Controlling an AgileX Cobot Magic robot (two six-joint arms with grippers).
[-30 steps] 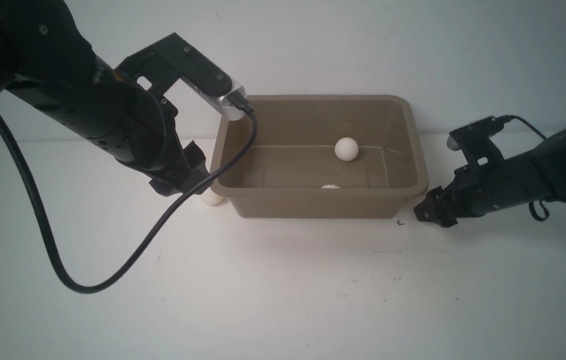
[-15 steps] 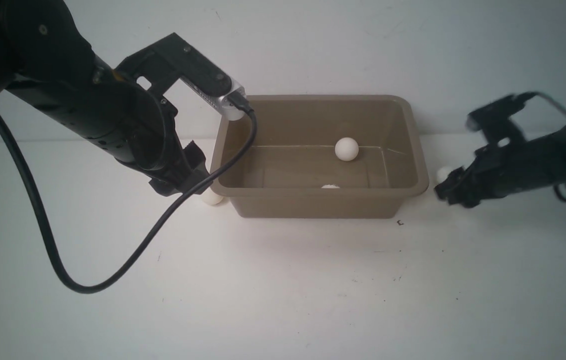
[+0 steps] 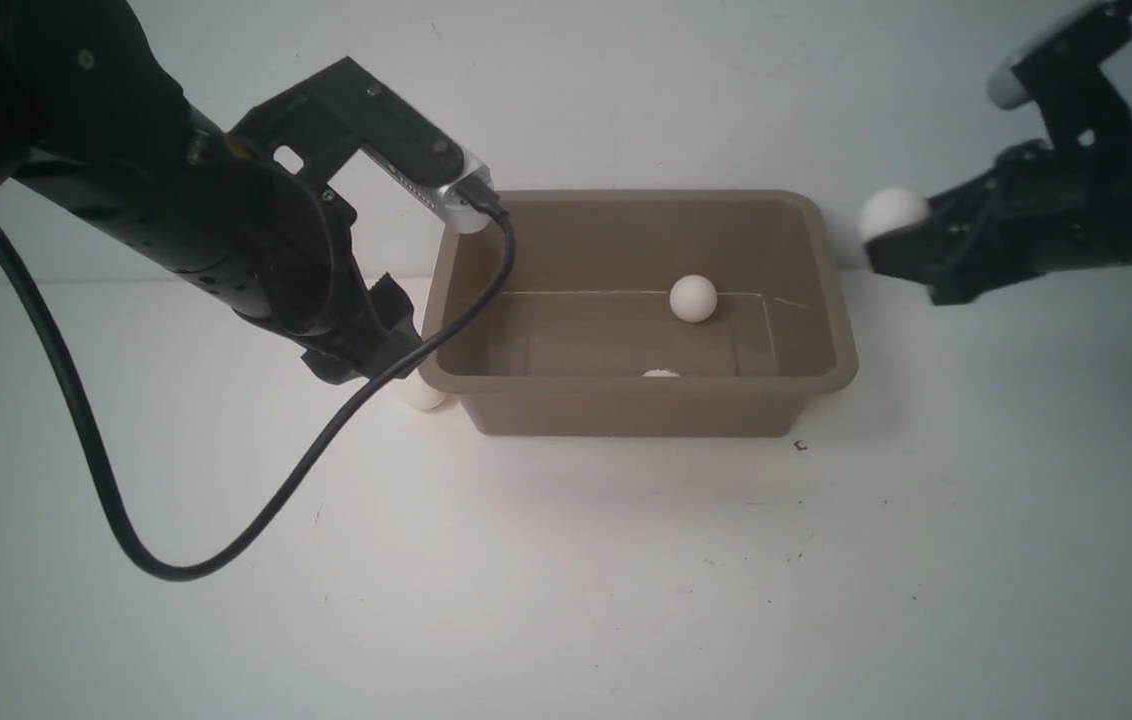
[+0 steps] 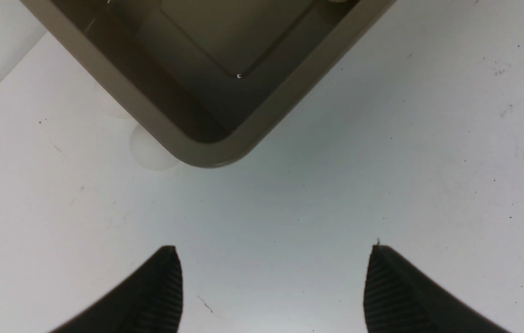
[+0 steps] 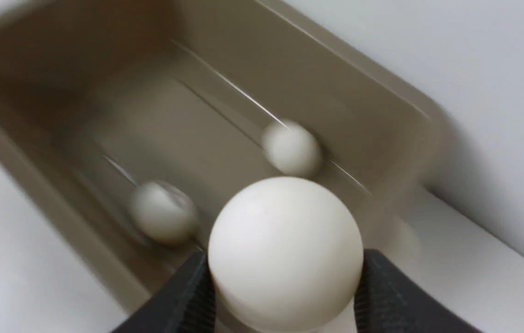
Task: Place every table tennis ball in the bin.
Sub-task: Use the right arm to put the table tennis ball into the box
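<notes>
White ball (image 5: 285,249) sits clamped between the right jaws; left jaws stand apart.

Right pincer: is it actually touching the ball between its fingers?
Touching. The right wrist view shows the right pincer shut on the table tennis ball, both fingers pressed against its sides.

A white table (image 3: 566,600) is seen, its matte top marked by small dark specks (image 3: 800,446) and faint scuffs. Behind the table a plain, pale grey-white wall (image 3: 626,90) is set, and it is met along the table's far edge. The table's middle is brightly lit from above, while its near corners are left dimmer. Only soft-edged shadows are cast on the table.
</notes>
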